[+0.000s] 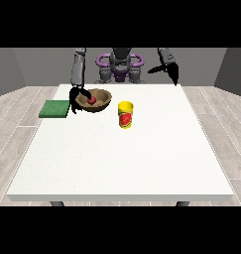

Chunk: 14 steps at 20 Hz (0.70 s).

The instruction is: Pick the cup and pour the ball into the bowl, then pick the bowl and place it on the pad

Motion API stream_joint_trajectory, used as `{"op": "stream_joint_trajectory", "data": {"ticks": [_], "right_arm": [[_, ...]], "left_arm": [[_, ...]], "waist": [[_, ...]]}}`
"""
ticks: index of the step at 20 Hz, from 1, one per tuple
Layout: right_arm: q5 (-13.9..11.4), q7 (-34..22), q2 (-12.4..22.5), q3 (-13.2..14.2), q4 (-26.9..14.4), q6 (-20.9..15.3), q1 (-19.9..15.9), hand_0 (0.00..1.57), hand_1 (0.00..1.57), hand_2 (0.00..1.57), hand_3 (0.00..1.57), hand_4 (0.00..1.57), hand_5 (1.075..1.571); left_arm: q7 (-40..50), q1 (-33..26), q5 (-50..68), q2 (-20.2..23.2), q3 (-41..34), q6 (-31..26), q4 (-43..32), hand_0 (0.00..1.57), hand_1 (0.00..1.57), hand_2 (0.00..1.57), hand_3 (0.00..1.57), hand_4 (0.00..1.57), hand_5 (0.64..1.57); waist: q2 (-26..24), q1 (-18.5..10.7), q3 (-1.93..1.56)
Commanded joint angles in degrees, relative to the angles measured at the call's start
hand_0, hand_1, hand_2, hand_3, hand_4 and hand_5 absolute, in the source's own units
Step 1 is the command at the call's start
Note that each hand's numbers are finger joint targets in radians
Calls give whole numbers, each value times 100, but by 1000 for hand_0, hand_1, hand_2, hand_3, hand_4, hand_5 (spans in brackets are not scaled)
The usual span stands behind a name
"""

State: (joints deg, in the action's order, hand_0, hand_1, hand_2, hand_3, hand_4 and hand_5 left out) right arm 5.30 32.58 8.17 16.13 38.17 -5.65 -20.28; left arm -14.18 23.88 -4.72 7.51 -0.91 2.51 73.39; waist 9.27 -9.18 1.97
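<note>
Meanwhile, on the white surface, a brown wooden bowl sits with a red ball inside it. Just beside the bowl, towards the robot's far side of the view's left, lies a green pad, flat at the surface's edge and apart from the bowl. A yellow cup with a red label stands upright near the bowl, a little nearer the camera and towards the view's right, not touching it. The hand at the view's left hangs down at the bowl's left rim, between bowl and pad, its dark fingers curled about the rim; whether they truly pinch it cannot quite be made out from here. The hand at the view's right is held up, well apart from the bowl and above the surface's far edge, fingers stretched out straight and holding nothing.
</note>
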Motion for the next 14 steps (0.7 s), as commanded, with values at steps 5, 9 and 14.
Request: {"op": "stream_joint_trajectory", "data": {"ticks": [5, 9, 14], "right_arm": [[-1118, -1238, 357, -511, -290, -1767, 472, 1571, 1571, 1571, 1383, 910, 1563], [-1227, -2655, 625, -736, 81, -1612, 28, 1571, 1571, 1571, 950, 866, 1567], [-1445, -4437, 871, -1216, 768, -1049, -542, 1571, 1571, 1571, 889, 806, 1565]], "left_arm": [[224, 27, 67, -37, 81, -158, -13, 0, 0, 0, 0, 824, 1497], [117, -208, 234, 108, -225, -228, -444, 0, 0, 0, 0, 963, 1422], [-116, -848, 308, 210, -539, -197, -1153, 0, 0, 0, 0, 998, 1411]], "waist": [[-84, -302, -169], [-689, 14, -171], [-1604, 807, -178]]}}
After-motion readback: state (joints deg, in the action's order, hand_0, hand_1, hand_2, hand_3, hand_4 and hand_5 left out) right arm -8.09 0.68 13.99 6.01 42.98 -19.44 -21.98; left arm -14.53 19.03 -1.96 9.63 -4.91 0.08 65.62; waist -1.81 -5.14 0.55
